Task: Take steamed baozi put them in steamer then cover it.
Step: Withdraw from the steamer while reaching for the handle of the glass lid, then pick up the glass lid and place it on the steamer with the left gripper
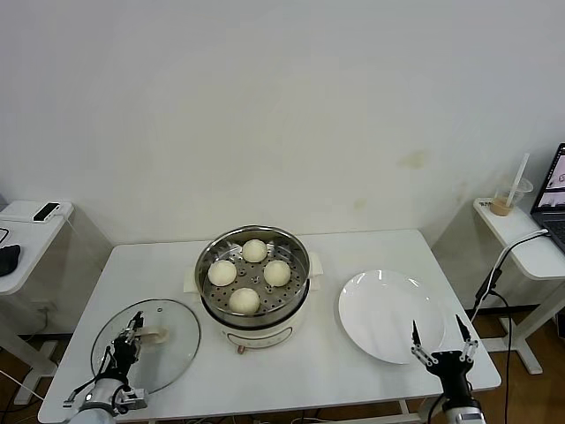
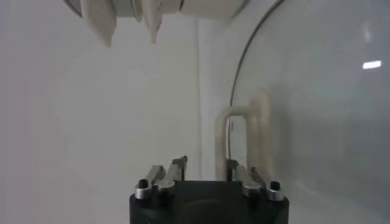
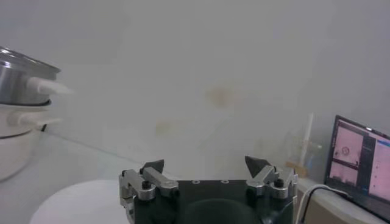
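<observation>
Four cream-white baozi point(image 1: 254, 251) point(image 1: 277, 272) point(image 1: 222, 273) point(image 1: 244, 300) lie in the shiny steamer point(image 1: 298, 261), which stands uncovered on its white cooker base at the table's middle. The glass cover point(image 1: 172, 358) lies flat on the table to the steamer's left, with its cream handle point(image 1: 157, 336) up. My left gripper point(image 1: 131, 334) is low over the cover, at the handle's left end. In the left wrist view this gripper point(image 2: 206, 163) has its fingers a little apart, with the handle point(image 2: 244, 131) just ahead by one fingertip. My right gripper point(image 1: 437, 336) is open and empty.
A flat white plate point(image 1: 384, 305) lies right of the steamer, just beyond my right gripper point(image 3: 204, 163); it also shows in the right wrist view point(image 3: 73, 204). Small side tables stand at the far left and right, the right one with a cup point(image 1: 505, 201) and a laptop point(image 1: 552, 190).
</observation>
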